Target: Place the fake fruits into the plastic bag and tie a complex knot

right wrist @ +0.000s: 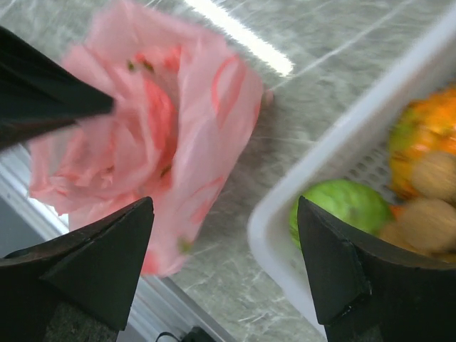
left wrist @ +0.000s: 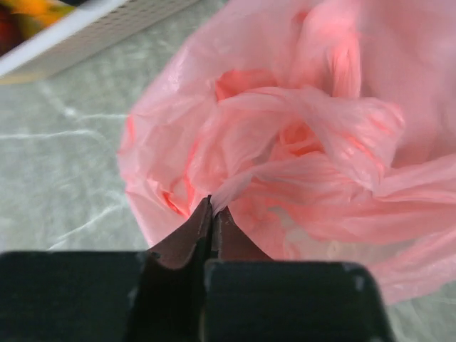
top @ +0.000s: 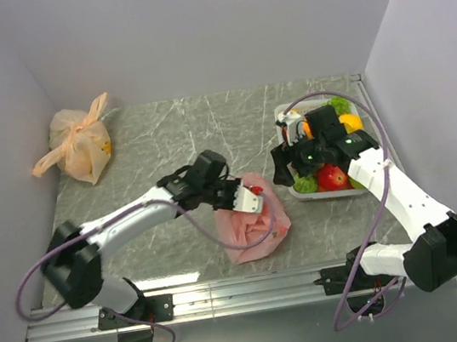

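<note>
Start with the plastic bag [top: 253, 219]: crumpled on the bench [top: 172, 136] near its front edge, just left of the white basket [top: 335, 194]. Lift the pinched fold slowly and draw it outward to spread the bunched mouth; avoid yanking such thin film. Note the left fingers [left wrist: 212, 214] closed on that fold. Note the right fingers [top: 287, 169] spread wide, empty, over the basket's left edge, near the bag but apart. See the fake fruits [top: 331, 177] lying in the basket.
</note>
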Controlling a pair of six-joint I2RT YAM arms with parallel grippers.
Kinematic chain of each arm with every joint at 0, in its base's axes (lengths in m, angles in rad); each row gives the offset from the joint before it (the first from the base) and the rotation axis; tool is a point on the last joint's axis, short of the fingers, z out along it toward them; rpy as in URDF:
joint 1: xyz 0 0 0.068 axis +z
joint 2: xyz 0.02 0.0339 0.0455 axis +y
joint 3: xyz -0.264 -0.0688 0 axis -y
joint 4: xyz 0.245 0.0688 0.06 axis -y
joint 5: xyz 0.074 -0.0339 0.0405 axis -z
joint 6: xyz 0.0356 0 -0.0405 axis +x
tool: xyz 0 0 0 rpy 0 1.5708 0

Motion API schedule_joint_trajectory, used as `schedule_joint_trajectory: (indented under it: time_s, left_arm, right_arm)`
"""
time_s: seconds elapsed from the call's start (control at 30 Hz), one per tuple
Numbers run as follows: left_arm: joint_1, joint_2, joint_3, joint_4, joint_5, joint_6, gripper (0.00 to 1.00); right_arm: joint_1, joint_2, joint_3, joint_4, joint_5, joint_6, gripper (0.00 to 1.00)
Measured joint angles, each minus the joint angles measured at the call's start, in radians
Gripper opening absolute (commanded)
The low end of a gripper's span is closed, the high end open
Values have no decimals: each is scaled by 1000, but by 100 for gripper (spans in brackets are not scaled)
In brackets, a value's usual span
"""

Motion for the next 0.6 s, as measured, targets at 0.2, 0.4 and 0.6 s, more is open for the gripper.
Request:
schedule_joint_trajectory:
  time_s: [0.2, 0.4, 0.6]
  left_arm:
    - [14, -250, -148, 63, -8, -42, 1]
    - [14, -266, -198, 114, -16, -113, 0]
    - [53, -339, -230, 167, -32, -239, 0]
  right_arm:
    - [119, 142, 42, 16, -14, 5, 90]
    - [169, 334, 101, 39, -53, 20, 87]
    - [178, 451, 106, 46, -132, 32, 46]
